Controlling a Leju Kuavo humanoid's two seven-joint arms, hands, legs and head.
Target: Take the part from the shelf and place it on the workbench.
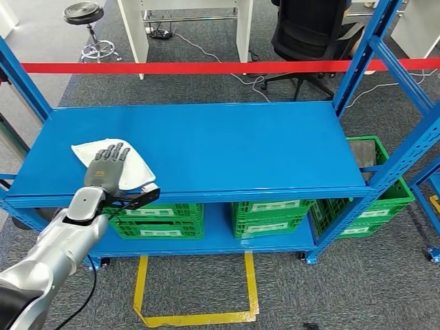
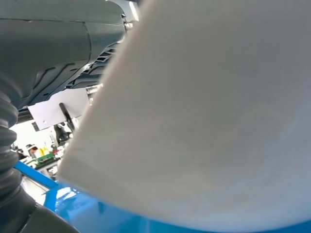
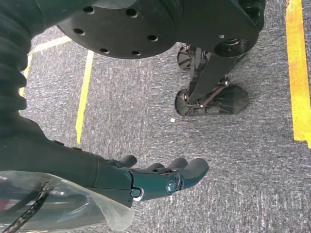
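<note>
The left hand (image 1: 107, 170) lay flat, fingers spread, on the white part (image 1: 132, 168) at the shelf's (image 1: 218, 148) left front; grip could not be confirmed. The part's long axis ran diagonally. The right hand (image 3: 161, 177) hung open, holding nothing.

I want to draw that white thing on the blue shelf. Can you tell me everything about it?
The white part is a flat, thin, pale sheet with pointed corners, looking smooth like plastic or stiff foam. It stands tilted on the blue shelf, near its front left edge, one corner poking toward the front. The left robot hand rests on top of it, fingers stretched flat, hiding its middle. Whether it is gripped yet cannot be told. Up close, its surface looks plain and unmarked.
</note>
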